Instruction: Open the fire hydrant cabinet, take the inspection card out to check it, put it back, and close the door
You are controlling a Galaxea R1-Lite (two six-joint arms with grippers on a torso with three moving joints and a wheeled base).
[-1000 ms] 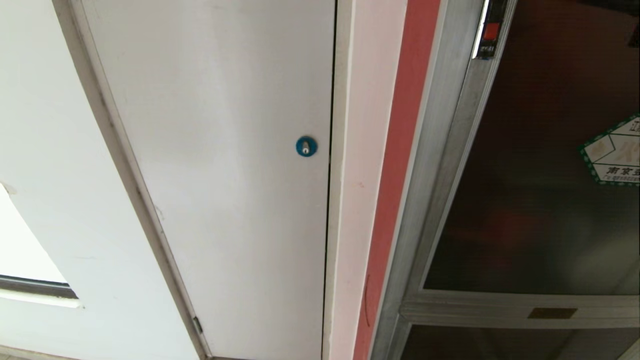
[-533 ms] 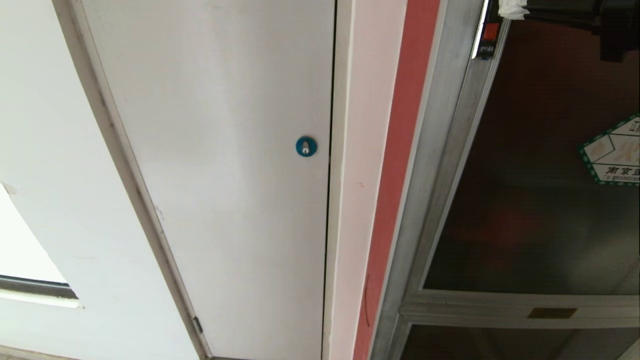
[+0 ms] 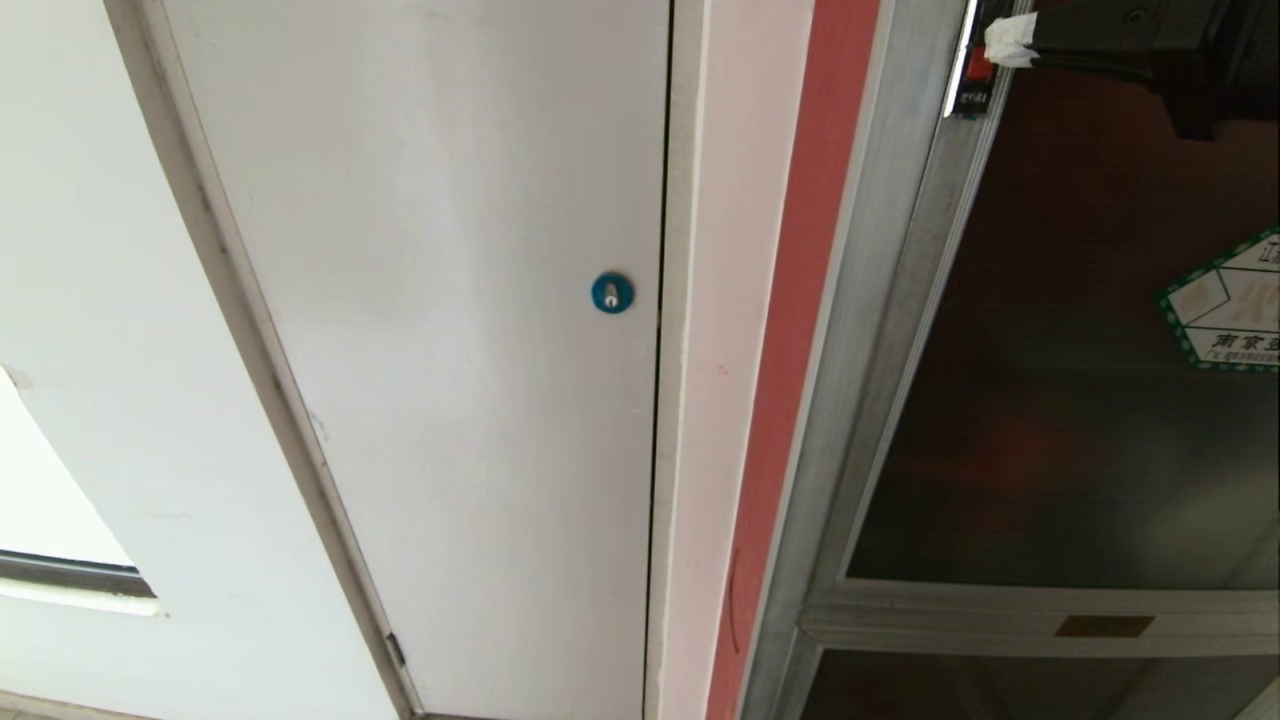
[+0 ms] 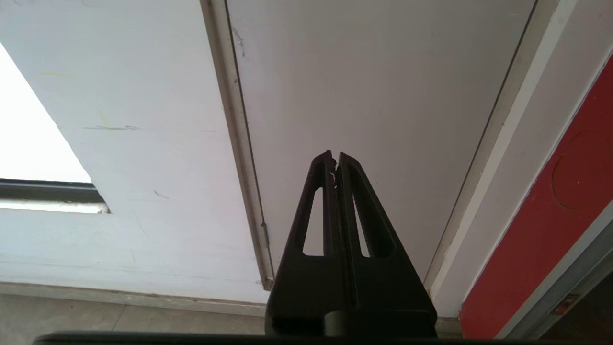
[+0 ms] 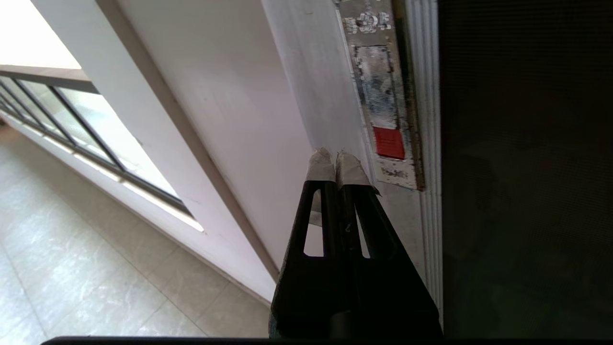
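Since the door (image 3: 1080, 330) of the fire hydrant cabinet (image 3: 880, 330) is fully closed, the whole job looks like it's at step one, and everything about the pose makes sense for that. Right end effector (image 3: 1003, 40) is up at about 1 o'clock in the head view, taped fingertips (image 5: 335, 165) clenched together with nothing between them, pointed right at the small red latch (image 3: 978, 66) on the aluminium frame. My guess is the fingers are pinched shut on purpose so they work like one narrow poker, since that red tab is tiny and sits in a slim recessed plate. From the right wrist view the tips sit just beside the latch (image 5: 389, 143), a hair toward 8 o'clock of it, and I can't tell if they're touching the frame or not. Left end effector (image 4: 335, 158) is also clenched and empty, parked low down facing the plain white door (image 3: 450, 300) with the round blue lock (image 3: 612, 292), well away from the action. Inspection card isn't visible anywhere; presumably it's inside behind the dark tinted glass, which only shows a faint reddish glow. Green-and-white hexagonal sticker (image 3: 1225, 305) sits at 3 o'clock on the glass. Risk as I see it: tips sliding off that little tab.
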